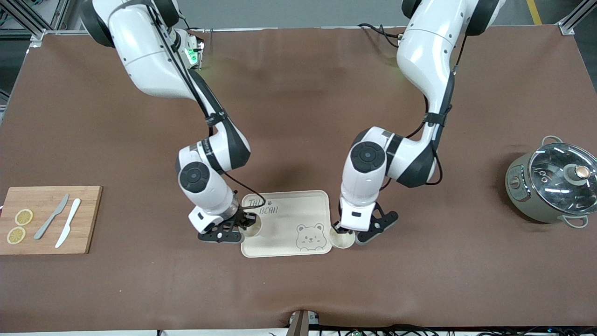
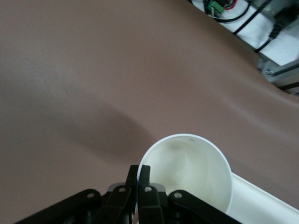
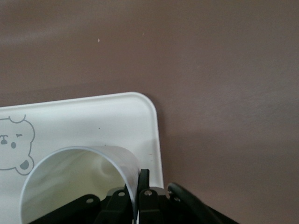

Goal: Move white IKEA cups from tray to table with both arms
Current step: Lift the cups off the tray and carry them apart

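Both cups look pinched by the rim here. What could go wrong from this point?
1. Each gripper, left and right, pinches only its cup's thin wall; a cup could tilt or slip.
2. The right arm's cup is over the tray corner and might catch the rim.
3. The left cup is beside the tray and may land on its rim.

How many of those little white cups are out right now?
2. One small off-white handleless cup is over the cream bear-print tray, pinched by the right claw. The other cup is past the tray's edge, over the brown table, pinched by the left claw.
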You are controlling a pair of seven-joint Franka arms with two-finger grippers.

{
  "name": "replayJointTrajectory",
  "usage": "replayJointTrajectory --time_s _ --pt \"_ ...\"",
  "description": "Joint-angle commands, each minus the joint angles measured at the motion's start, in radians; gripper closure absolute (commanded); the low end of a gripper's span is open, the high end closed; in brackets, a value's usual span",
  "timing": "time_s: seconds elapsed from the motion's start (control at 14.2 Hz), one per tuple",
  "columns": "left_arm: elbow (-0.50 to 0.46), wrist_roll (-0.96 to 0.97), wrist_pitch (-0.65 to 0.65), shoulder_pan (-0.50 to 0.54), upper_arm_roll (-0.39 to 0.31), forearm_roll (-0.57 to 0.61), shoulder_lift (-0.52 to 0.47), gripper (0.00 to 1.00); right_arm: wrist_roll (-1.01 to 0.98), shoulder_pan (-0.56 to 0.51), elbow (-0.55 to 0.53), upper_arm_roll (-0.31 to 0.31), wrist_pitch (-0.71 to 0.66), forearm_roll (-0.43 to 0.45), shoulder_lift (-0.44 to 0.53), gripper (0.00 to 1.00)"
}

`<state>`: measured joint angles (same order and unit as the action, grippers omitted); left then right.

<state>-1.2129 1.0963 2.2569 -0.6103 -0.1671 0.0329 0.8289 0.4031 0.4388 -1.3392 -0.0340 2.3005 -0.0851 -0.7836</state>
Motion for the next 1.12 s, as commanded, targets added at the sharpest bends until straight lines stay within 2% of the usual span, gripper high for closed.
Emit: replayJointTrajectory --time_s 0.0,0.21,0.49,0.77,0.91,1.05 --pt "-0.033 -0.058 -0.023 0.039 0.006 0.025 -0.045 1.00 -0.111 -0.069 -0.015 0.016 -0.122 -0.013 0.084 1.00" --pt "-0.046 -0.128 -0.051 0.087 0.008 0.024 -0.053 1.00 -0.235 -0.136 -0.017 0.016 -0.220 -0.013 0.138 1.00" --pt "-0.112 -0.255 -0.059 0.159 0.008 0.024 -0.080 1.00 -0.419 -0.238 -0.018 0.019 -0.314 -0.015 0.184 1.00" --pt "-0.142 -0.381 -0.059 0.242 0.011 0.024 -0.082 1.00 -0.663 -0.357 -0.017 0.017 -0.313 -0.028 0.176 1.00" --pt "-0.151 -0.449 -0.057 0.283 0.012 0.022 -0.082 1.00 -0.786 -0.409 -0.017 0.014 -0.308 -0.096 0.170 1.00" --pt "-0.160 -0.554 -0.056 0.334 0.014 0.013 -0.082 1.00 -0.863 -0.443 -0.017 0.014 -0.302 -0.117 0.144 1.00"
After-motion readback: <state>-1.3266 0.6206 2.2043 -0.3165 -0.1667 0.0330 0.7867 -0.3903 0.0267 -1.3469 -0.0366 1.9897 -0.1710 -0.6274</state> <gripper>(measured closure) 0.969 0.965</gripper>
